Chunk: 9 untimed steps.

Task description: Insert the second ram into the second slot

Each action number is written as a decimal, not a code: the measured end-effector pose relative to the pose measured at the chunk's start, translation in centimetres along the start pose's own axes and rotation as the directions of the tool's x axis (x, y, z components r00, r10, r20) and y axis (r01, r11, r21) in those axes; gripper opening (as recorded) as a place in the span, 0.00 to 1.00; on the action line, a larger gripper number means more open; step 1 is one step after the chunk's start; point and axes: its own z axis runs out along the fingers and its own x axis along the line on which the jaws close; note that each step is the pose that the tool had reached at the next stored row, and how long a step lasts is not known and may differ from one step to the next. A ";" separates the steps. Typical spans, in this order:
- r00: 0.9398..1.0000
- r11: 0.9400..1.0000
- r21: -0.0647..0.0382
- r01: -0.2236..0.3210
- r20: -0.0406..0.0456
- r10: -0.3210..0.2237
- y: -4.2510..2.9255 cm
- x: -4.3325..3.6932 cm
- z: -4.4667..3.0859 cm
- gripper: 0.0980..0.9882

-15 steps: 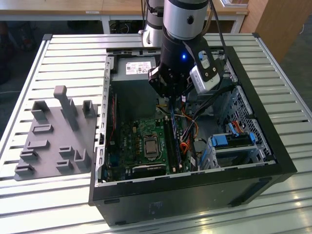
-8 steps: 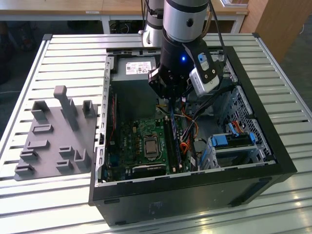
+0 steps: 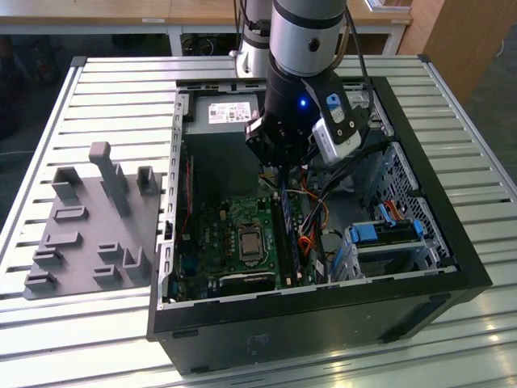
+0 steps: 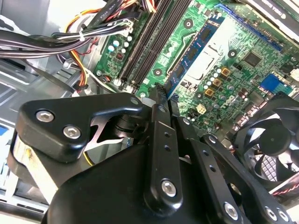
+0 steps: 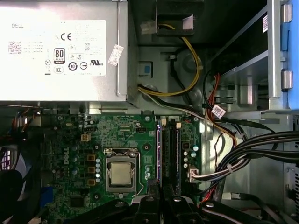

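My gripper (image 3: pixel 279 179) hangs inside the open computer case (image 3: pixel 323 311), low over the motherboard. Its black fingertips (image 4: pixel 161 95) are pressed together on the end of the second ram (image 4: pixel 196 49), a thin blue stick with black chips. That stick shows edge-on in the first wrist view (image 5: pixel 159 154), running from the gripper (image 5: pixel 162 190) along the side of the CPU socket (image 5: pixel 121 173). The long black memory slots (image 5: pixel 172 154) (image 4: pixel 142 44) lie right beside it. The stick does not sit in a slot.
A silver power supply (image 5: pixel 60 46) fills the case's far end. Bundled cables (image 5: pixel 252 149) run past the slots, and a black fan (image 4: pixel 273 149) sits near the board. Blue drive-bay clips (image 3: pixel 376 234) stand at the exterior view's right. A grey fixture plate (image 3: pixel 89 226) lies outside the case.
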 end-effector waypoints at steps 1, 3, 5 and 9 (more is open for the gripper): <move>1.000 1.000 0.000 0.000 0.000 0.000 0.00 0.00 0.07 0.05; 1.000 1.000 0.000 0.000 -0.003 0.000 -0.02 -0.01 0.41 0.05; 1.000 1.000 0.000 0.000 -0.004 0.000 -0.02 0.00 0.62 0.05; 1.000 1.000 0.000 0.000 -0.004 0.000 -0.03 0.00 0.74 0.05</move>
